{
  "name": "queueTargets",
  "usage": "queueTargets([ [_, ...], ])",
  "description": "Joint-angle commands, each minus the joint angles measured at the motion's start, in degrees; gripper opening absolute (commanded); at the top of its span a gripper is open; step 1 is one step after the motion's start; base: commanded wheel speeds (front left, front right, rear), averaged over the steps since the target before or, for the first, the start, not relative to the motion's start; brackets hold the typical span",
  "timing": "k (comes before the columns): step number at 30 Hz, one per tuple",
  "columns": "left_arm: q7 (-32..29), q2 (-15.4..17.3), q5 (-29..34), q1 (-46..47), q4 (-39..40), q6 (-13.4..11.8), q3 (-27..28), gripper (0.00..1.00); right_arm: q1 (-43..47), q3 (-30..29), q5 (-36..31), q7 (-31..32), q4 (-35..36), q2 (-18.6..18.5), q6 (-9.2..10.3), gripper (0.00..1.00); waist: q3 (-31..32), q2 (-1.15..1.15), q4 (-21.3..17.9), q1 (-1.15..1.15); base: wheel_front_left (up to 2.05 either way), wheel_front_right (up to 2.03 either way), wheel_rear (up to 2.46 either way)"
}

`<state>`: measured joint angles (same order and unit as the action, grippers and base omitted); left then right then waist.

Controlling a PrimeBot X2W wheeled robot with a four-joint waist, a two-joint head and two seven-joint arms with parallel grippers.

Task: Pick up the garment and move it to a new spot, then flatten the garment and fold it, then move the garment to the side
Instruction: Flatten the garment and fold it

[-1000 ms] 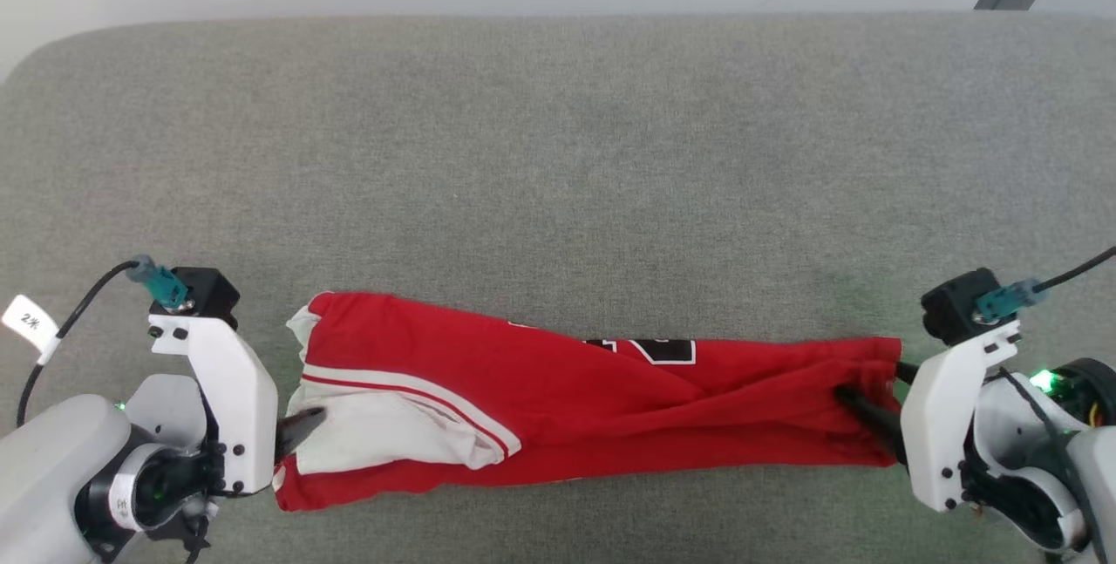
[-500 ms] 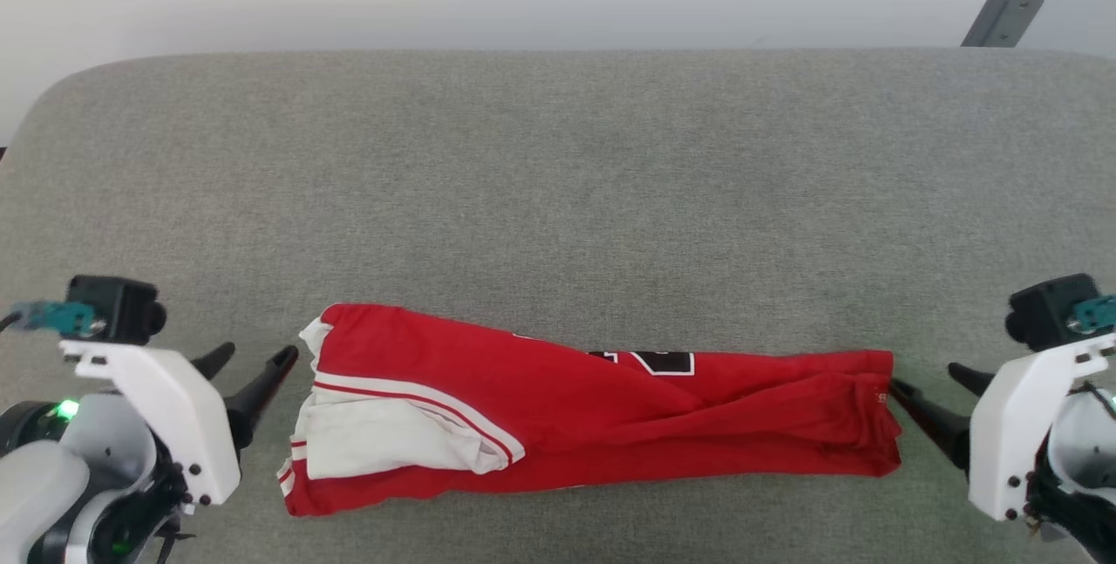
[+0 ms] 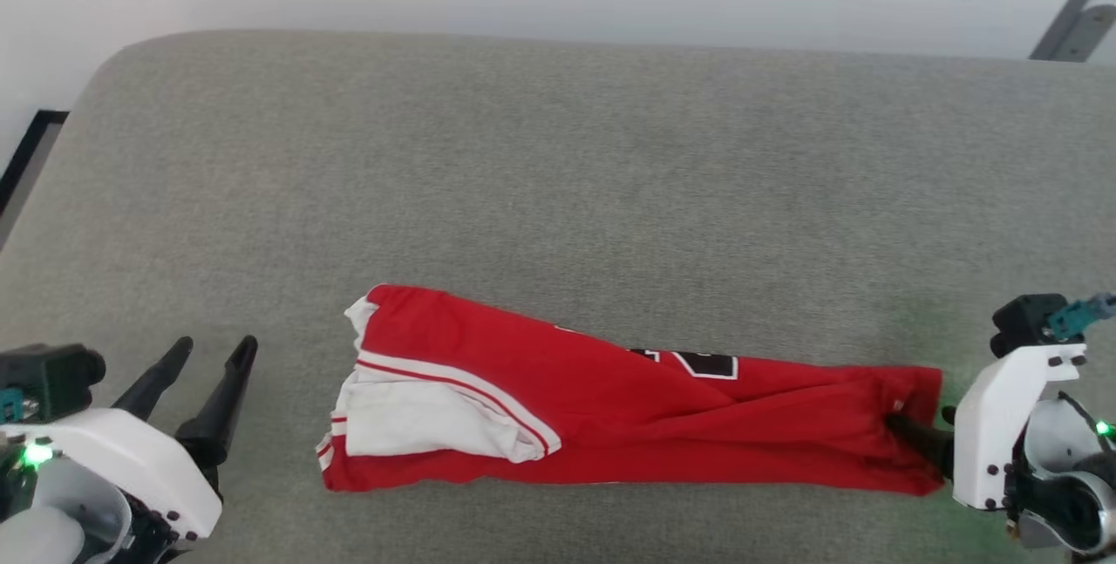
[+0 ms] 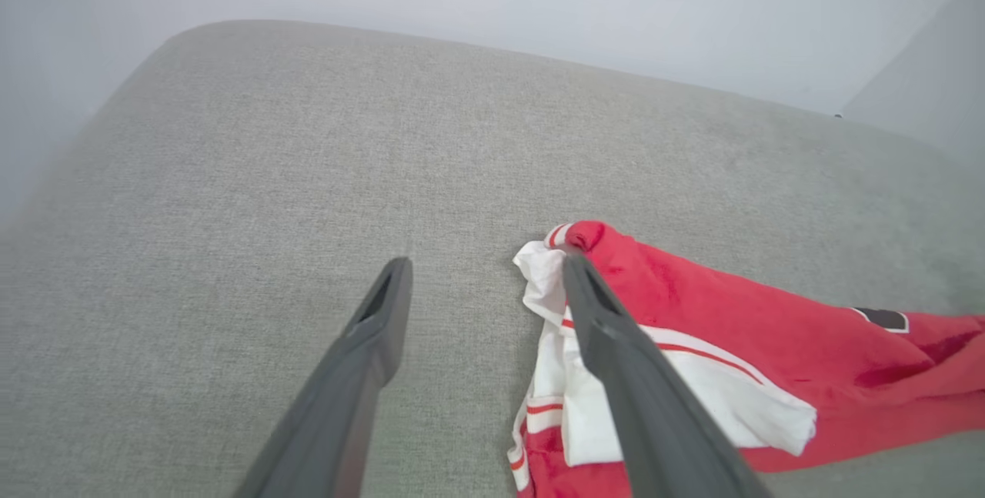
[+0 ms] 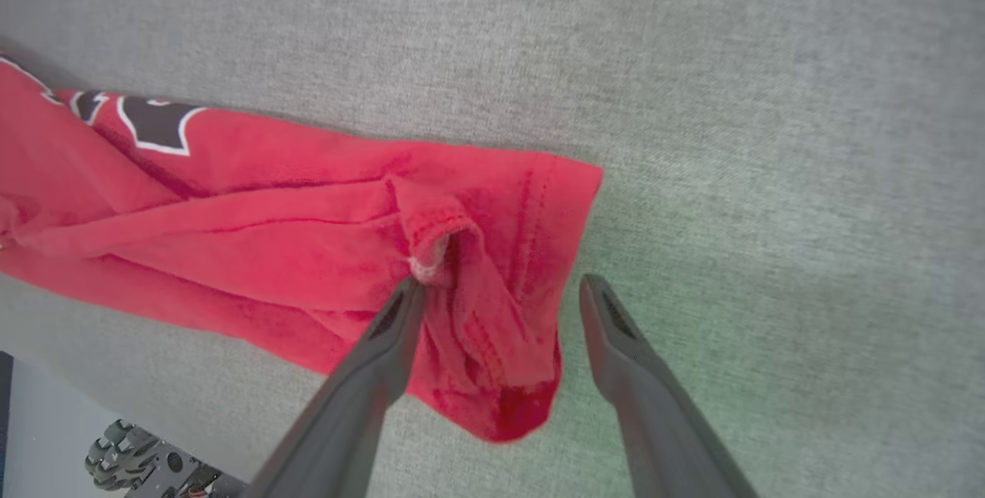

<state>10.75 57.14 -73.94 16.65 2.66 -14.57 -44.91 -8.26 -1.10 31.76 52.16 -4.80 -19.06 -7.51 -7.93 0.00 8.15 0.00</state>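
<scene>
The garment (image 3: 636, 407), a red jersey with a white sleeve and a black white-edged number, lies folded into a long strip on the grey cushion (image 3: 558, 180). My left gripper (image 3: 214, 346) stands open to the left of the garment's sleeve end, apart from it. In the left wrist view my left gripper (image 4: 486, 263) is spread over bare cushion, the garment (image 4: 692, 321) just beside its right finger. My right gripper (image 3: 915, 429) is open at the garment's right end. In the right wrist view the right gripper (image 5: 502, 284) straddles the bunched red hem (image 5: 477, 252) without pinching it.
The cushion's rounded far edge (image 3: 523, 37) meets a pale wall. A grey metal strut (image 3: 1081, 15) stands at the back right, and a dark frame (image 3: 26, 154) shows past the left edge. A wheel of my base (image 5: 123, 444) appears below the cushion's near edge.
The head camera has shifted. My left gripper let go of the sleeve end, opened and drew away to the left. My right gripper released the hem, backed off, then came over it again.
</scene>
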Motion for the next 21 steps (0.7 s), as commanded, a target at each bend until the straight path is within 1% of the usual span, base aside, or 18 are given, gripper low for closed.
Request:
queueTargets([
  [1, 1.19, -0.35, 0.80, -1.03, -0.25, 0.13, 0.37, 1.00, -1.17, 0.26, 0.19, -0.19, -1.26, 0.16, 0.04, 1.00, -0.29, 0.00, 0.81, 0.00, 0.00, 0.00, 0.00],
  [5, 3.74, -1.73, 1.85, -3.25, -1.86, 0.51, 2.75, 1.00, -2.91, 2.48, 0.59, 0.25, -6.88, -0.08, 0.03, 1.00, -0.55, 0.00, 2.30, 0.00, 0.00, 0.00, 0.00],
  [6, 4.22, -2.87, 2.56, -4.71, -2.75, 1.08, 4.21, 1.00, -3.75, 3.69, 0.85, 0.27, -9.60, 0.10, 0.03, 1.00, -0.56, 0.00, 2.81, 0.00, 0.00, 0.00, 0.00],
  [9, 4.45, -5.24, 5.14, -6.88, -4.25, 2.07, 8.45, 1.00, -4.60, 5.88, 1.69, 1.04, -13.51, 0.72, 0.03, 1.00, -0.55, 0.00, 3.50, 0.00, 0.00, 0.00, 0.00],
  [11, 4.48, -8.04, 7.06, -9.12, -5.16, 3.08, 12.54, 1.00, -5.01, 7.33, 3.02, 2.00, -15.90, 1.48, 0.02, 1.00, -0.46, 0.00, 3.87, 0.00, 0.00, 0.00, 0.00],
  [12, 4.48, -9.12, 8.95, -10.40, -5.57, 3.84, 14.48, 1.00, -5.20, 8.27, 3.74, 2.39, -16.77, 1.73, 0.01, 0.69, -0.41, 0.00, 3.98, 0.00, 0.00, 0.00, 0.00],
  [13, 4.49, -10.53, 10.23, -11.51, -6.02, 4.38, 16.55, 1.00, -5.52, 9.08, 4.50, 2.52, -17.32, 1.94, 0.01, 0.22, -0.36, 0.00, 4.08, 0.00, 0.00, 0.00, 0.00],
  [14, 4.50, -11.83, 11.67, -12.52, -6.42, 5.14, 18.46, 1.00, -5.89, 9.37, 5.43, 2.61, -17.85, 2.07, -0.05, 0.04, -0.31, 0.00, 4.23, 0.00, 0.00, 0.00, 0.00],
  [15, 4.50, -13.19, 13.49, -13.67, -6.77, 6.08, 20.44, 1.00, -6.22, 9.55, 6.37, 2.66, -18.35, 2.16, -0.07, 0.00, -0.23, 0.00, 4.36, 0.00, 0.00, 0.00, 0.00],
  [19, 4.48, -18.85, 18.13, -17.95, -8.22, 10.06, 27.64, 1.00, -7.94, 8.68, 9.60, 2.06, -18.75, 1.53, 0.02, 0.00, 0.04, 0.00, 4.44, 0.00, 0.00, 0.00, 0.00],
  [21, 4.48, -20.94, 21.48, -19.83, -8.77, 11.86, 30.73, 1.00, -8.52, 8.35, 10.87, 1.86, -18.42, 1.17, 0.02, 0.00, 0.20, 0.00, 4.25, 0.00, 0.00, 0.00, 0.00],
])
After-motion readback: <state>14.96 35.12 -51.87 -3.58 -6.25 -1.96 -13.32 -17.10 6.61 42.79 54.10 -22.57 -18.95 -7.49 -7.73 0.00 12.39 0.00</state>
